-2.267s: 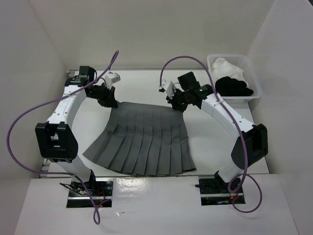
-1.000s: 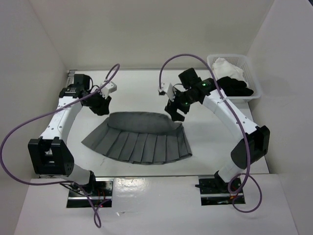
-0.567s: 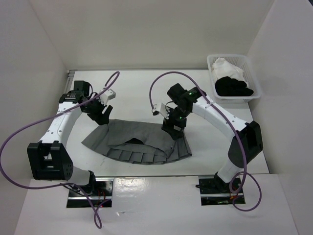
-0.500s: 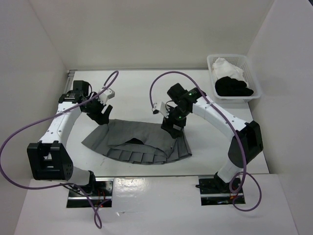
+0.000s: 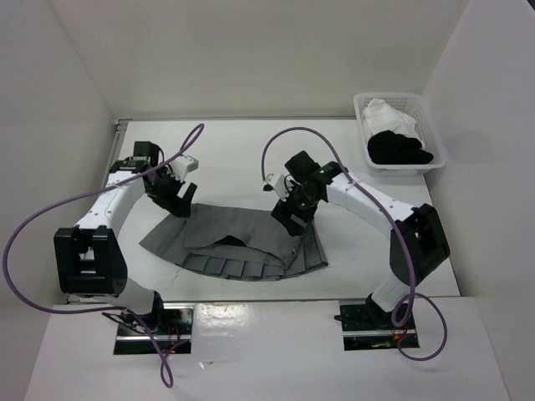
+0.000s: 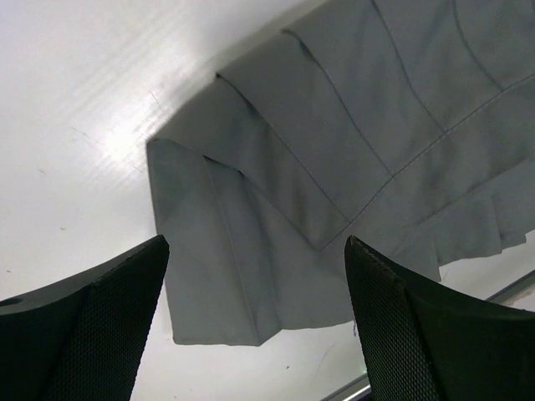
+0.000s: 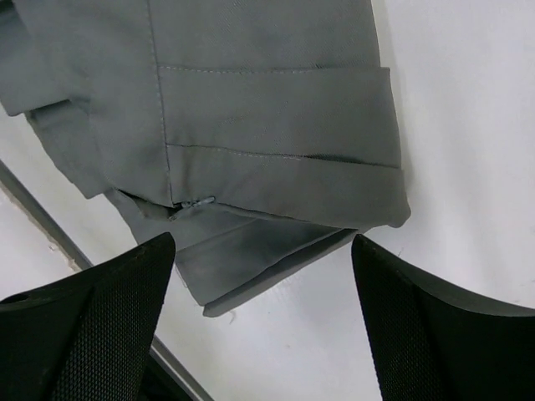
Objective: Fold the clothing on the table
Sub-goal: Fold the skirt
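The clothing, a medium-grey pleated skirt, lies on the white table with its upper part doubled down over the lower pleats. My left gripper hovers at the fold's left end, open and empty. In the left wrist view the clothing's stacked left corner lies below my left gripper. My right gripper is over the fold's right end, open too. The right wrist view has the waistband of the clothing folded over, a small zip showing, beneath my right gripper.
A white plastic basket at the back right corner holds a black garment and a white garment. White walls enclose the table on three sides. A metal rail runs along the near edge.
Both grippers carried the skirt's waistband end toward the near hem, laid it down and opened. They have since lifted slightly off the fabric; the skirt stays folded in half.
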Robot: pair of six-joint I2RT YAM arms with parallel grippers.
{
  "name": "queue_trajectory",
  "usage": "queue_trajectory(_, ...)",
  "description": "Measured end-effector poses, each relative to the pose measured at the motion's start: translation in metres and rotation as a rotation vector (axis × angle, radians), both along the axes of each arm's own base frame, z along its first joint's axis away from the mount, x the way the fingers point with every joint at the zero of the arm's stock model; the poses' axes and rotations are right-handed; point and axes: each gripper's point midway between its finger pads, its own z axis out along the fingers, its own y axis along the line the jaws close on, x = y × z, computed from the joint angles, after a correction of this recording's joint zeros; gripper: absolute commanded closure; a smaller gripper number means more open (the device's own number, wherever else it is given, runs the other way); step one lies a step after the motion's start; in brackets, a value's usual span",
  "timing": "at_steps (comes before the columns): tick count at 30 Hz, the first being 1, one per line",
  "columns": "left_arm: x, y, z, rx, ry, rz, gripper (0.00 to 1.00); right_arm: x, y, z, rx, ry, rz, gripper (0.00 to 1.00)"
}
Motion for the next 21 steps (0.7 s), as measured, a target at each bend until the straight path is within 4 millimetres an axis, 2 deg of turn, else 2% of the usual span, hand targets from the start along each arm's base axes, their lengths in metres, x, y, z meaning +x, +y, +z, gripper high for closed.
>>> queue_trajectory(4, -0.014, 0.0, -0.014, 0.034, 0.055, -0.005, 0.08, -0.003, -0.005, -0.012, -0.03, 0.019, -0.046, 0.11)
queue_trajectory(9, -0.015, 0.003, -0.017, 0.076, 0.067, 0.016, 0.08, -0.003, 0.0, -0.031, -0.06, 0.056, -0.085, 0.13)
queue_trajectory(14, -0.024, 0.003, -0.027, 0.118, 0.102, 0.034, 0.08, -0.012, 0.003, -0.049, -0.126, 0.06, -0.097, 0.13)
queue_trajectory(21, -0.032, -0.013, -0.042, 0.152, 0.136, 0.057, 0.08, -0.002, 0.0, -0.07, -0.198, 0.036, -0.167, 0.1)
